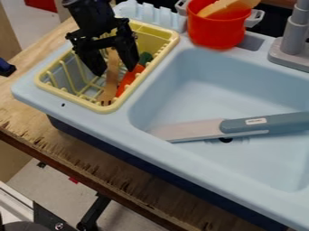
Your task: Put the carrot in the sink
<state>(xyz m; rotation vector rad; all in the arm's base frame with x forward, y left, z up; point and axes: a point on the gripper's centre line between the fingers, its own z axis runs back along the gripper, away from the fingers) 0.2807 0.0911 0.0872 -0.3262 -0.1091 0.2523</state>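
Carrot (128, 81) is in the yellow dish rack (66, 95), i.e. not in the sink (199, 81); it lies at a slant, green top (145, 58) toward the far side, orange tip toward the near end. Gripper (114, 72) hangs down into the rack from the upper L of the view, fingers spread w/ a clear gap b/w them, nothing pinched. One fingertip is right by the carrot; can't tell if they touch. Wooden fork (109, 92) is also in the rack, seen b/w the fingers, just beside the carrot, tines at the near end.

Sink is light blue, R of the rack. Toy knife (241, 126) lies across its bottom, pale blade toward the rack side, gray-blue handle toward the R edge, partly over the drain (225, 140). Red pot (217, 31) sits behind the sink w/ a wooden utensil (226, 6) in it; gray faucet (296, 27) is at far R. Wood tabletop (24, 113) is under the sink unit.
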